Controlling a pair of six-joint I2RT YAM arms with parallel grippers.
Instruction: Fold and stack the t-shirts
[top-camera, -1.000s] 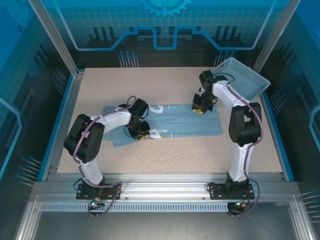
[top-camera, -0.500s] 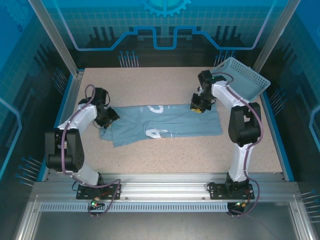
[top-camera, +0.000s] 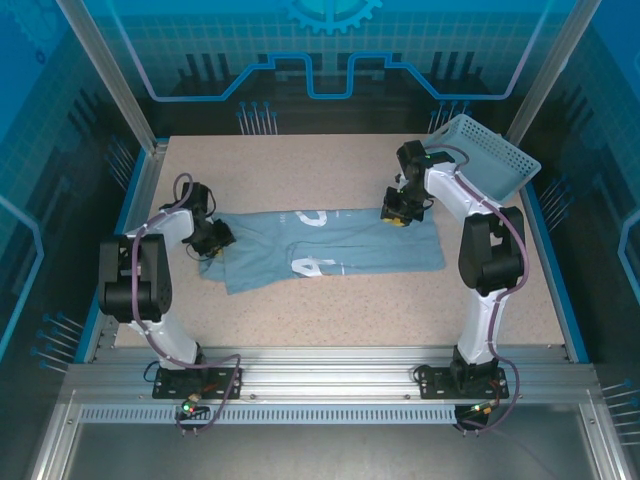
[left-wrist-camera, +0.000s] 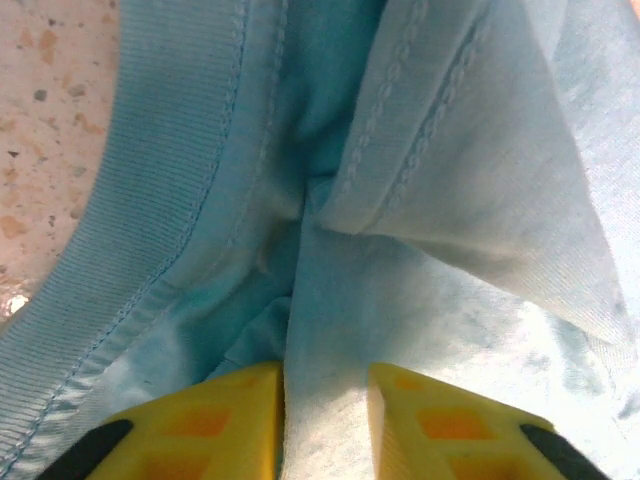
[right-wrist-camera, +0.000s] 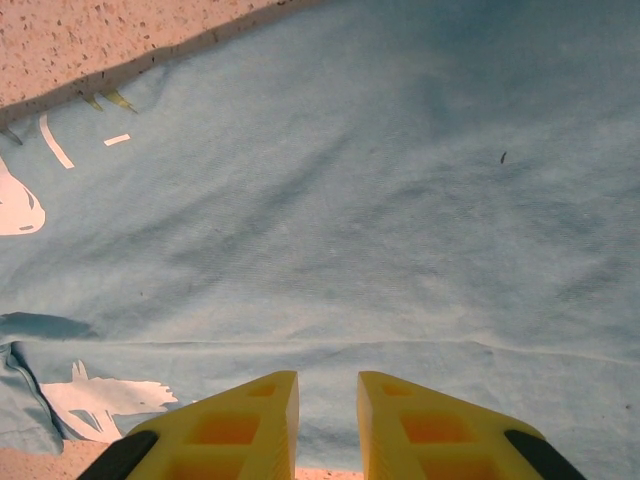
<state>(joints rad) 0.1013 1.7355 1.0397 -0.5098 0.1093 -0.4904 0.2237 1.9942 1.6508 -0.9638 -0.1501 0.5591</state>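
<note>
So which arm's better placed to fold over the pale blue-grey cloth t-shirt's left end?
Left, likely: the left gripper is open over the cloth there; the right gripper sits near the right end of the t-shirt.

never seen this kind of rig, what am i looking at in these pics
Two robot arms are bolted at the near edge of a table. The wide picture looks down from above and behind them; the close-ups come from cameras on the wrists, the yellow blocks being each arm's fingers. A pale blue t-shirt lies folded into a long strip, with a plastic basket at the far right. The left tool is open over bunched cloth near the collar. The right tool sits over the shirt's far edge; it isn't gripping.
</note>
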